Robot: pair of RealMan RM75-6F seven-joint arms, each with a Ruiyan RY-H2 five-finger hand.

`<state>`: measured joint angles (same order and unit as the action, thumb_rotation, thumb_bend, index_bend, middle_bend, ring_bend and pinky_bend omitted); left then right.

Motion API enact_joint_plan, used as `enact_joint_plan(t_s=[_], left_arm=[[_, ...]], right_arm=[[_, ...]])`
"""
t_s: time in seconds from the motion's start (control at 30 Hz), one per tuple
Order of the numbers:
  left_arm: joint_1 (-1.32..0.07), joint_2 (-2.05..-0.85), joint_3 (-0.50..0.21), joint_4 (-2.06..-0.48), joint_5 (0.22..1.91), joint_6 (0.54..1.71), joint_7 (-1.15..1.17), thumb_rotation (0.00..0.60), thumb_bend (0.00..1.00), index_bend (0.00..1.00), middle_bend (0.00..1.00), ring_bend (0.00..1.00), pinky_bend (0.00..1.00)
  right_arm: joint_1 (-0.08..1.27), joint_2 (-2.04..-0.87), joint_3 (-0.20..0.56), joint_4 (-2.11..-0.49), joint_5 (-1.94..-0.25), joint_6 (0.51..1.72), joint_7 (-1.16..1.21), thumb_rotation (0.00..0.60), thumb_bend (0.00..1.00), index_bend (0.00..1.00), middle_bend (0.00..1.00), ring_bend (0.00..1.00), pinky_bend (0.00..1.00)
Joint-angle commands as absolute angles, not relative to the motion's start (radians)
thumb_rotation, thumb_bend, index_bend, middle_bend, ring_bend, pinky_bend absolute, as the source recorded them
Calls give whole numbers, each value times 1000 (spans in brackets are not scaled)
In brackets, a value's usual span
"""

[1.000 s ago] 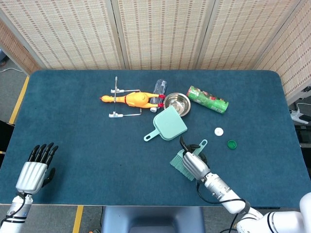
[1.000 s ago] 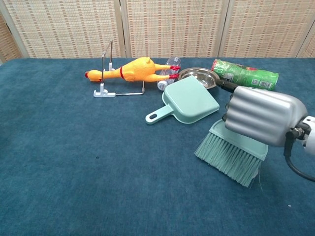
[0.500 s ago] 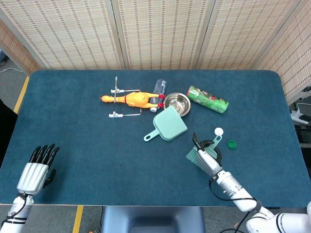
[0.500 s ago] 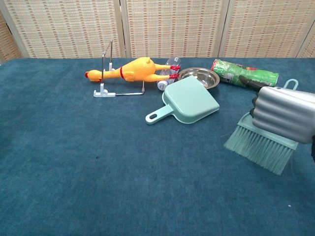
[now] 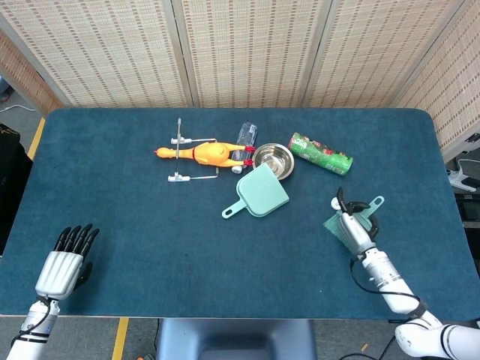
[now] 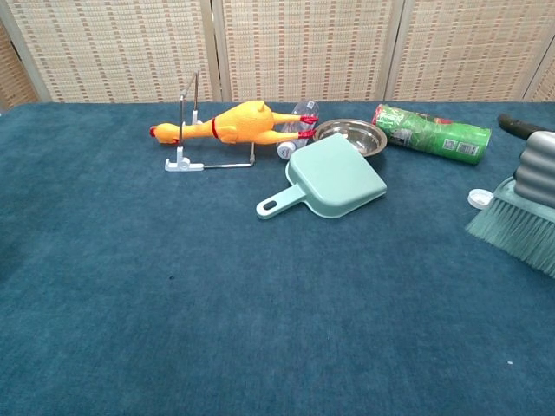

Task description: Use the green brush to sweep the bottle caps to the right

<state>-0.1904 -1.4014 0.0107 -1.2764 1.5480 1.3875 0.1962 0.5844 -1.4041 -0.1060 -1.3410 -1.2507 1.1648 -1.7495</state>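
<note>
Now the right hand (image 5: 349, 227), fingers wrapped around the green brush (image 6: 512, 227), has carried it rightward, away from the dustpan (image 5: 260, 192). The bristles touch the white cap (image 6: 478, 198); the green cap is hidden. The sweep appears under way. The left hand (image 5: 62, 264) rests spread, well apart from the dustpan.

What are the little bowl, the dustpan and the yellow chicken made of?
The bowl looks like polished metal, probably steel: silvery, with bright reflections on its rim. The dustpan appears to be moulded plastic, a smooth matte mint green with a hanging hole in its handle. The yellow chicken seems rubber or soft vinyl, smooth and slightly glossy, though the look alone leaves that open.
</note>
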Motion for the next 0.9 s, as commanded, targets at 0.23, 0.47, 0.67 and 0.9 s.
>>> enact_joint_plan(t_s=[0.23,0.47,0.67,0.9], left_arm=[[-192,-1401,9,-1272,1543,1385,190,600,478,0,0,0,76],[-189,-1393,9,-1278,1549,1398,179,600,479,0,0,0,76],[-189,-1390,11,-1281,1552,1400,175,600,479,0,0,0,76],[-187,-1387,13,-1283,1556,1405,171,600,477,0,0,0,76]], right_arm=[[568,-1399,-41,-1259,-1204,1175,-1605,600,396,888,817,542,87],[536,-1341,8,-1413,-1255,1247,-1318,600,396,889,817,543,87],[503,-1336,-7,-1549,-1284,1241,-1141,600,396,891,817,543,91],[459,-1436,-53,-1512,-1358,1274,-1059,600,395,844,813,542,100]])
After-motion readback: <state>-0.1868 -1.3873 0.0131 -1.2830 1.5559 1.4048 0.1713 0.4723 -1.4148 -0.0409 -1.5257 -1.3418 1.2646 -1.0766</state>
